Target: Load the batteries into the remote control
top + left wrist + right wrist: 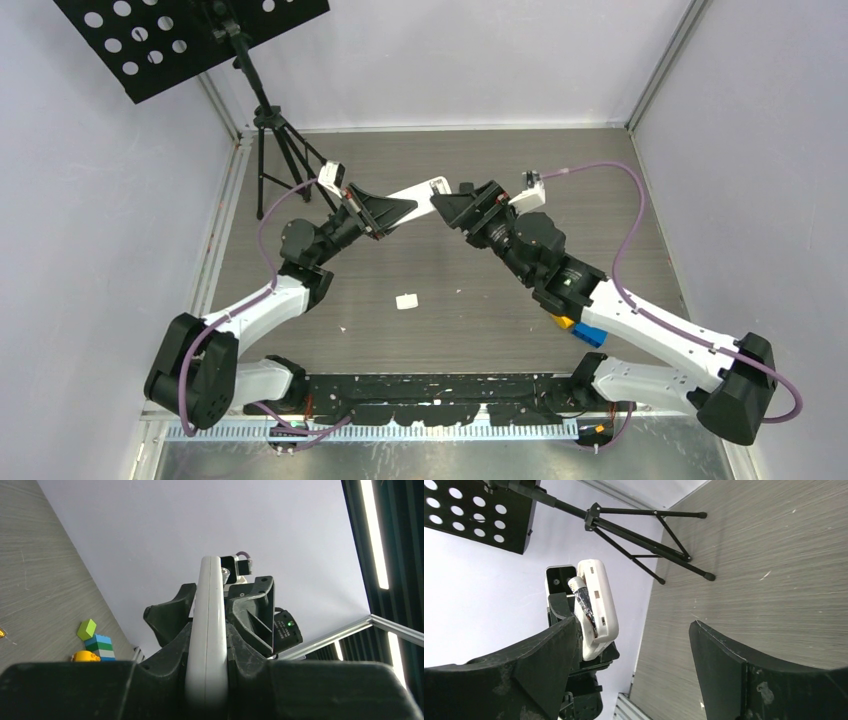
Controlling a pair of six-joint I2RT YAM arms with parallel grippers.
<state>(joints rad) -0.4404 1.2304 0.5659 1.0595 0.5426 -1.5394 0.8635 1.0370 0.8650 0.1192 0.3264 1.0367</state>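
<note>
Remote control [599,605], clamped in the closed left gripper [392,208], lies long-axis toward the right gripper [631,630], jaws wide and empty, just beside its end.

The left arm [262,312] and the right arm [655,325] both wore white shells over black joint housings. A lilac cable [622,240] ran along each, from shoulder to wrist. The right pincer [634,630] had thick matte-black fingers [744,675], scuffed and flecked with pale dust. A small green light [572,283] glowed on one right-arm joint.
</note>
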